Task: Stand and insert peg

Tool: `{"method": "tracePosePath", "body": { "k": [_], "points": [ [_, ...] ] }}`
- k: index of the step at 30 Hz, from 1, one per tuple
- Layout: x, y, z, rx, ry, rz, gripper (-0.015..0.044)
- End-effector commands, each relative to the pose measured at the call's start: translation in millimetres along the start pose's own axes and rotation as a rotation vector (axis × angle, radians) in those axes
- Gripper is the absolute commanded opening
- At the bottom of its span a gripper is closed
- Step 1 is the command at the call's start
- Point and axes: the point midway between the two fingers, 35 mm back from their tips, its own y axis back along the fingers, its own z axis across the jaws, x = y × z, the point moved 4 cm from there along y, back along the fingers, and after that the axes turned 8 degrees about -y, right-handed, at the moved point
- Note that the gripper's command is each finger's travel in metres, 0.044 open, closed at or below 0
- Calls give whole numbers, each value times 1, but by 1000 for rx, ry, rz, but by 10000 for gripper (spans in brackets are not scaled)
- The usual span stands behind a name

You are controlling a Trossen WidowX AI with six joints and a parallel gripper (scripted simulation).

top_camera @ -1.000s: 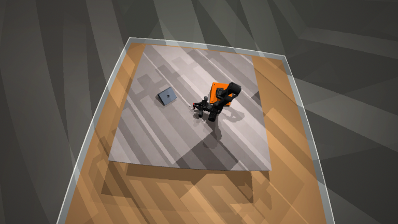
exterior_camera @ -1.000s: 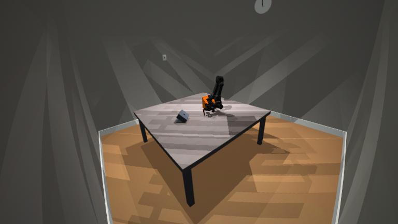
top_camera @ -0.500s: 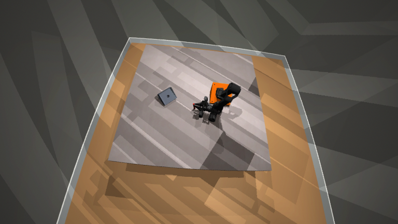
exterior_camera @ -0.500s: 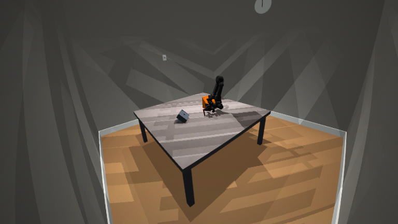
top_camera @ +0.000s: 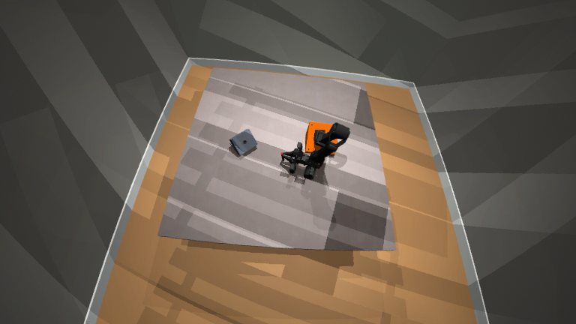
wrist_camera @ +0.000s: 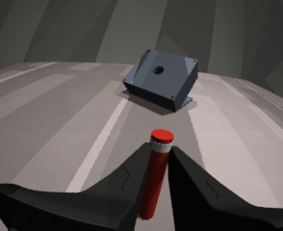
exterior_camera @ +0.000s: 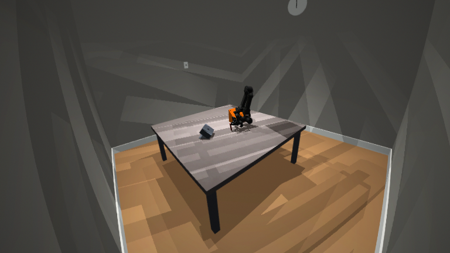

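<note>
The red peg [wrist_camera: 154, 185] [exterior_camera: 231, 127] has its white band [wrist_camera: 161, 146] near its upper end. It stands roughly upright, plain end down. My gripper [wrist_camera: 159, 150] [top_camera: 283, 155] is shut on it just below the band. I cannot tell whether the lower end touches the table [top_camera: 254, 214] [exterior_camera: 215, 157]. The dark grey-blue sloped panel [top_camera: 250, 136] [exterior_camera: 204, 132] [wrist_camera: 177, 77] stands ahead of the gripper, apart from the peg. Its one round hole [top_camera: 244, 142] [wrist_camera: 158, 70] is in view and empty.
The orange base plate [top_camera: 312, 133] [exterior_camera: 231, 114] lies under the arm's base, beside the folded arm. The table's near edge [top_camera: 254, 244] is well away from the gripper. Striped light and shadow cross the table top.
</note>
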Motion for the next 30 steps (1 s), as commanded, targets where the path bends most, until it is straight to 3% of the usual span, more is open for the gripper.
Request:
{"method": "tracePosePath", "body": {
  "k": [1, 30],
  "points": [
    [2, 1, 0, 0, 0, 0, 50],
    [6, 6, -2, -5, -9, -38, 50]
  ]
}}
